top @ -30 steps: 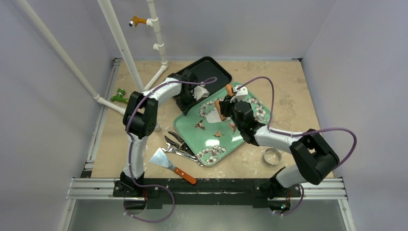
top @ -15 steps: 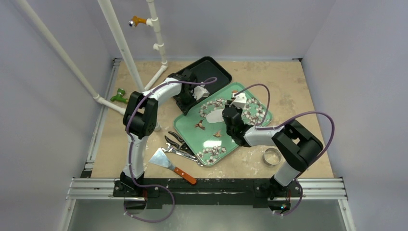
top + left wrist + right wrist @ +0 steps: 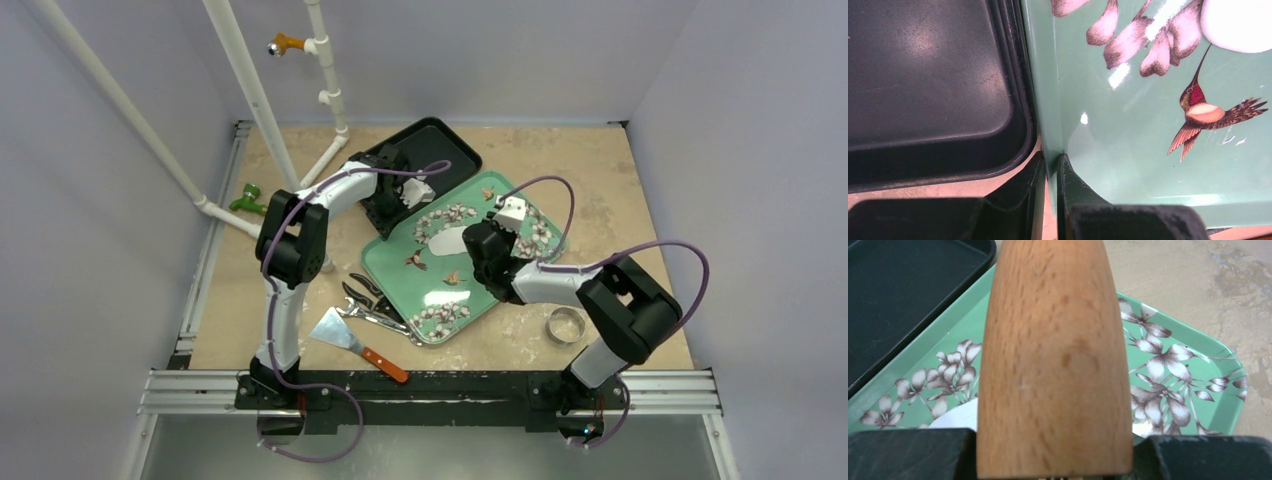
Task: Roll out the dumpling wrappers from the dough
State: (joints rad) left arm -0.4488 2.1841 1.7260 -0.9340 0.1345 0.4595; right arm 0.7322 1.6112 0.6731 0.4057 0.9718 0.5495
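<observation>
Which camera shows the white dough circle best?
The top camera: it shows most of the dumpling wrapper on the green tray. Left wrist catches only an edge; right wrist a sliver beside the rolling pin.

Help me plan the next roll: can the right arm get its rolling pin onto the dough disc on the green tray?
Probably yes. The right hand, shut on the rolling pin, hovers beside the dumpling wrapper; nothing lies between them, and the left hand pinches the green tray's rim.

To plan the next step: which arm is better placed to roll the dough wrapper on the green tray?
Right: the right jaws hold the wooden rolling pin by the dough wrapper; the left jaws are shut on the rim of the green tray.
</observation>
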